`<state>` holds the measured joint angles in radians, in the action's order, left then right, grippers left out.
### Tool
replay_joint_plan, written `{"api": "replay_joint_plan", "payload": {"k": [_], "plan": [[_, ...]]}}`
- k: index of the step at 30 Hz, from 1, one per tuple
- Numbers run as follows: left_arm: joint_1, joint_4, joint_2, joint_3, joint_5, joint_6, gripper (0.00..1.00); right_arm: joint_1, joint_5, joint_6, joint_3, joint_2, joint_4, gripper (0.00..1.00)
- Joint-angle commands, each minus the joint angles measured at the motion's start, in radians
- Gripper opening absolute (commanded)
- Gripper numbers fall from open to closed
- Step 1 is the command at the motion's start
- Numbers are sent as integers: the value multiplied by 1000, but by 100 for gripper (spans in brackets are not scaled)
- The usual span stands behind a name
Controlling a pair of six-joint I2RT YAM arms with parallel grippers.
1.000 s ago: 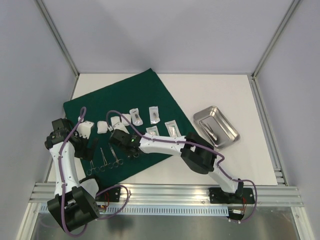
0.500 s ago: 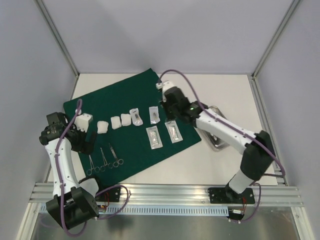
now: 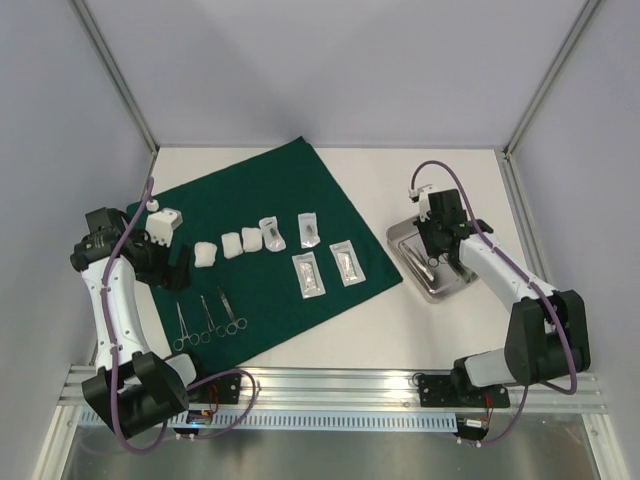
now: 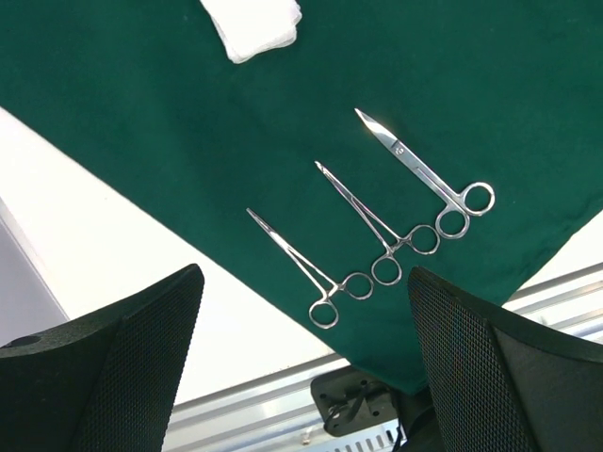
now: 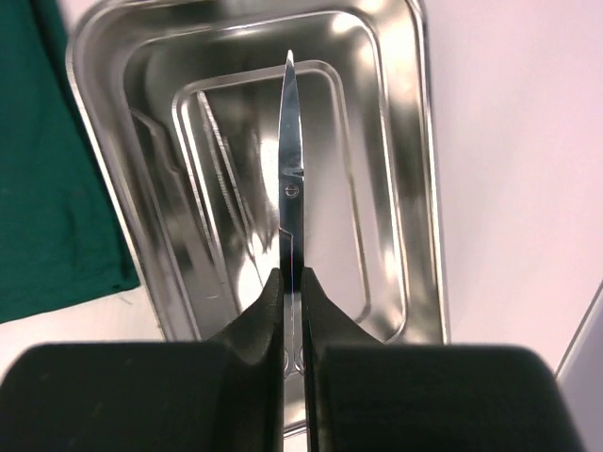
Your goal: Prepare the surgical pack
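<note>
Top camera looks steeply down on the whole table (image 3: 330, 340); wrist cameras, seemingly close, face down: left on cloth (image 4: 141, 85), right on tray (image 5: 350, 113).

Left arm (image 3: 112, 310) bent upright, left gripper (image 4: 303, 282) spread wide, pointing down. Right arm (image 3: 495, 268) stretched forward, right gripper (image 5: 290, 281) clamped on scissors (image 5: 288, 169).

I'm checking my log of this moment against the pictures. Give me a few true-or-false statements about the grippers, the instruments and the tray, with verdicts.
1. The right gripper is shut on a pair of scissors above the steel tray. True.
2. The left gripper holds an instrument. False: it is open and empty, above the three instruments.
3. Three instruments lie on the green cloth. True.
4. The steel tray sits on the green cloth. False: it sits on the bare table, to the right of the cloth.
</note>
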<state>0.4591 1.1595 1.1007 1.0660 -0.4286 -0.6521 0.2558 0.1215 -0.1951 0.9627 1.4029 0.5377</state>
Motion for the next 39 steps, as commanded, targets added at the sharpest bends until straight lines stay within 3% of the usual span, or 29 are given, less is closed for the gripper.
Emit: {"api": "replay_joint_plan", "payload": {"k": [1,13,35,39], "plan": [[6,-7,-4,26,-52,-1,98,-47,12,-99,-7,14,-48,0],[6,-9,-12,2,-35,-34,98,-101,75,-145,-41,192,-125,0],[6,-6,-16,-11,-24,-34,98,-116,0,-184,-47,238,-88,1],[6,0,-16,-6,-22,-35,98,-116,9,-173,-15,223,-61,9]]}}
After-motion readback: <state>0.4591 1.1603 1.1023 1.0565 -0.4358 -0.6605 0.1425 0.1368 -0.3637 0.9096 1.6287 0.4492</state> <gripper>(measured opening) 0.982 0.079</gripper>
